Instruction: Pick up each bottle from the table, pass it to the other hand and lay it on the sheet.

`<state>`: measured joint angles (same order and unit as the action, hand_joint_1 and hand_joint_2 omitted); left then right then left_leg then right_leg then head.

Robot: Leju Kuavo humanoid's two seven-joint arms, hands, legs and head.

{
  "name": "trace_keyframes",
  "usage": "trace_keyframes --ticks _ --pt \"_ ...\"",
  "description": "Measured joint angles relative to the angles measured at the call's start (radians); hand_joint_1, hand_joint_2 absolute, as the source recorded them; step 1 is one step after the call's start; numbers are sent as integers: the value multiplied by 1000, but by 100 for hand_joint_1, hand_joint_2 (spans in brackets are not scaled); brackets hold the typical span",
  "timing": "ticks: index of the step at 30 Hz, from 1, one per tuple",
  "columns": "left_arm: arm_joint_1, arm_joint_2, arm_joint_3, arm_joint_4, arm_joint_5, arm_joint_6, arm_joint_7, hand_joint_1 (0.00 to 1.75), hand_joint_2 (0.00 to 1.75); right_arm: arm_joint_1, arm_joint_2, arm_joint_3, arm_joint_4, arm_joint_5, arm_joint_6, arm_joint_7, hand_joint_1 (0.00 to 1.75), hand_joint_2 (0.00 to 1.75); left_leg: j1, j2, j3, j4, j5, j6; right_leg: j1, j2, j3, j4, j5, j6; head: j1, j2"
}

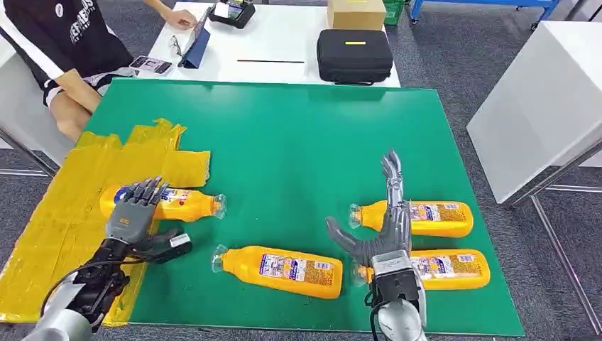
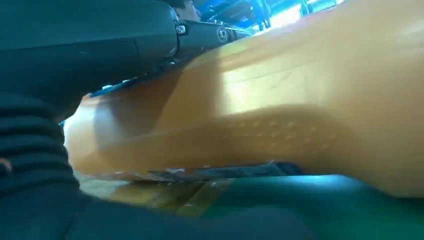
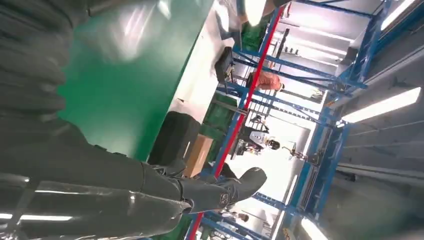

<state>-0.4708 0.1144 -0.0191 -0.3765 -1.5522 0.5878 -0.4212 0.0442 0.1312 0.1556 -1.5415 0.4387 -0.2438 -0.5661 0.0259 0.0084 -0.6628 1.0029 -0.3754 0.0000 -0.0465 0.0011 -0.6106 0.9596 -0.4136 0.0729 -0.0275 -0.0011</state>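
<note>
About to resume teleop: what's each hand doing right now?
Left hand: fingers laid over the bottle on the yellow sheet; whether it grips cannot be told.
Right hand: open, fingers spread, holding nothing.

Left hand (image 1: 135,213) lies fingers extended; right hand (image 1: 383,231) is spread flat.

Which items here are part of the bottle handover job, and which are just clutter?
Job items:
- four orange bottles: one on the yellow sheet under the left robot hand, three on the green mat
- right robot hand, open

Clutter:
- black case
- cardboard box
- tablet
- seated person
</note>
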Motion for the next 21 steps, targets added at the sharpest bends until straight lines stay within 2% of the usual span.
trace_keyframes --ticks 13,16,21 --pt "-21 -35 23 27 49 -20 -23 0 0 0 9 -13 0 11 0 9 0 175 0 0 2 0 0 0 0 0 2 0 0 0 0 0" --pt "-21 -45 46 28 118 8 -76 0 0 1 9 -17 0 11 -1 9 0 175 0 0 2 0 0 0 0 0 2 0 0 0 0 0" --pt "-23 -72 120 19 339 74 -255 0 0 5 10 -19 -1 15 -10 9 0 175 0 0 2 0 0 0 0 0 1 0 0 0 0 0"
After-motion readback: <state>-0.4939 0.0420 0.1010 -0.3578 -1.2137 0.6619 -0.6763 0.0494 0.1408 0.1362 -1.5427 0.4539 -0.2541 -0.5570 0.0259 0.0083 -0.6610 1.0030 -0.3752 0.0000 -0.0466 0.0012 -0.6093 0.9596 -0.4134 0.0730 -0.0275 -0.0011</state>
